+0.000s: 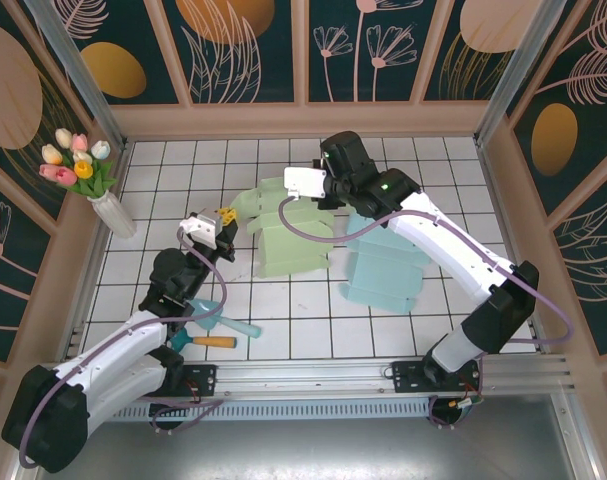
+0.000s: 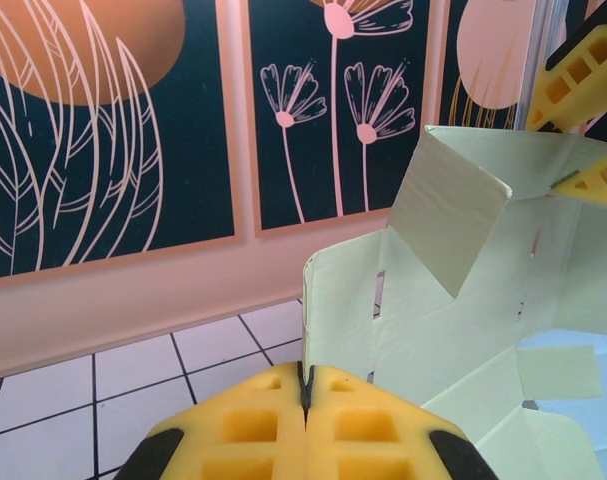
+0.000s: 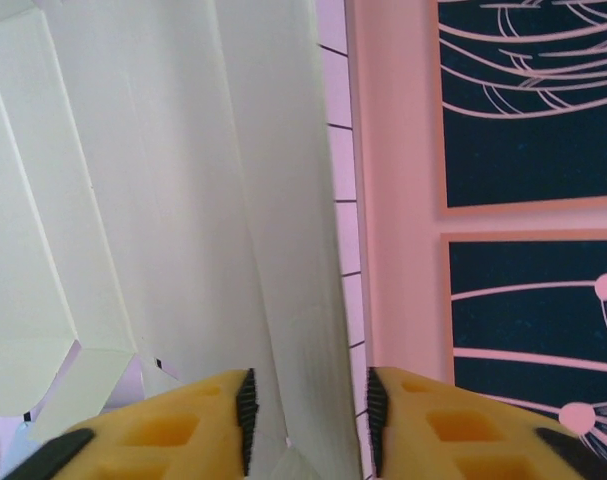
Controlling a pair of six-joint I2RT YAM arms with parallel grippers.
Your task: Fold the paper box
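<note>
Thin, light card: the green paper box point(image 1: 283, 240) is held up above mid-table point(image 1: 183, 160), with an arm at either side.
The left gripper point(image 2: 305, 385) is pressed shut at the box's left edge, and appears to pinch it. The right gripper point(image 3: 308, 400) stands part open astride a raised flap. The card probably bends and slips easily, so a hold near the creases looks best. There is one green paper box, and one blue one point(image 1: 388, 270) lies to its right.

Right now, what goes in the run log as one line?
left hand: shut on green paper box edge | right hand: open, astride a box panel | fold: unfinished
</note>
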